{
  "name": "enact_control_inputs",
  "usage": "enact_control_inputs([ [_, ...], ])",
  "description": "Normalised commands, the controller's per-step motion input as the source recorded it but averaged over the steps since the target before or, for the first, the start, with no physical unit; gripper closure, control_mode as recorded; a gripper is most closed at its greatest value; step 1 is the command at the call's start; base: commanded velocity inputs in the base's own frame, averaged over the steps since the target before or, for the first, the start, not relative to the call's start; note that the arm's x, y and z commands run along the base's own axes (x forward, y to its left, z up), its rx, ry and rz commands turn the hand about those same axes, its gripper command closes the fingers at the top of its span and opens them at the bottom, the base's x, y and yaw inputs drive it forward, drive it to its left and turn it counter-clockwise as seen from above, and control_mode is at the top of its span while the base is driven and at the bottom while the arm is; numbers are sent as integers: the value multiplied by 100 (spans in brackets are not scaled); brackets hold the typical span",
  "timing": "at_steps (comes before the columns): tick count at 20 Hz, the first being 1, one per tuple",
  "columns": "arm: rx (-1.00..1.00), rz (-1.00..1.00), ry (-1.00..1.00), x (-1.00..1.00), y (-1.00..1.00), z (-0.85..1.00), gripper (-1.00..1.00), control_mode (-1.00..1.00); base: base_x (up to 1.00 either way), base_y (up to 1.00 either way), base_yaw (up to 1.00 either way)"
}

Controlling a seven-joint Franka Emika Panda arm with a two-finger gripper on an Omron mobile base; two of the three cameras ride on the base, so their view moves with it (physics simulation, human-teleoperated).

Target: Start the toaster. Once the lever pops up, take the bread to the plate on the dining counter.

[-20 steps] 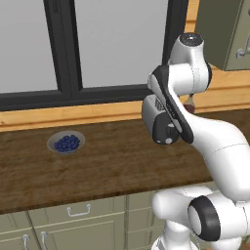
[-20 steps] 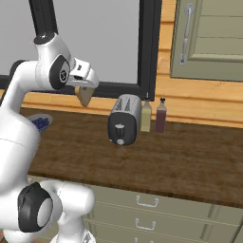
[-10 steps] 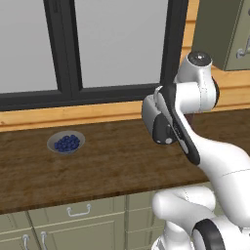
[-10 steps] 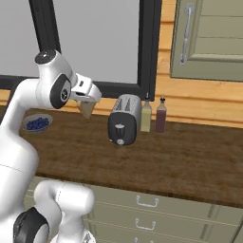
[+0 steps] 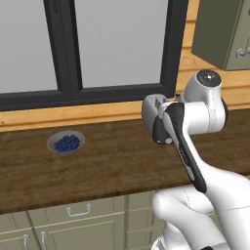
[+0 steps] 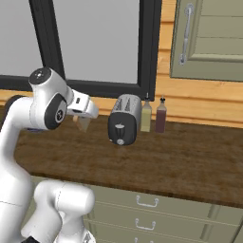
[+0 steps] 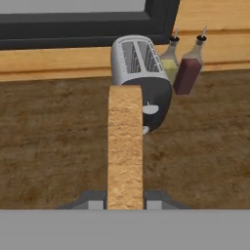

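Bread held edge-on above a wood counter, toaster beyond

Wood planks, dark brown, make up the counter (image 6: 190, 152) that runs the width of the scene, over grey-green drawer fronts with small metal handles. Behind it a paler wooden ledge meets a black-framed window (image 5: 122, 49), and a grey-green wall cabinet (image 6: 209, 38) hangs at the upper right.

From the right base camera the gripper (image 6: 85, 124) hangs off the white arm just left of the toaster (image 6: 124, 118), with the bread (image 6: 84, 123) as a small tan wedge beneath the hand. The toaster stands near the back ledge, and two bottles sit just beside it on its right: a pale yellow bottle (image 6: 146, 115) and a dark red bottle (image 6: 161, 115).

The hand camera shows what the base cameras cannot: the bread (image 7: 125, 146) stands on edge as a tall tan strip, clamped between the two fingertips (image 7: 95, 204) at its base, so the jaws are narrow and closed on the slice. Beyond it, the toaster's slots (image 7: 139, 56) face upward.

Only the left base camera takes in the grey bowl of blue berries (image 5: 66, 143), well to the left of the arm on the same counter.
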Motion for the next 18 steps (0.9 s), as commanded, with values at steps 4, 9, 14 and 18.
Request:
enact_control_inputs([
  [4,0,0,0,0,0,0,100,-100,0,0,0],
  [9,0,0,0,0,0,0,100,100,-14,-5,-3],
  [14,0,0,0,0,0,0,100,100,-85,10,-56],
  [18,0,0,0,0,0,0,100,100,-47,14,-80],
])
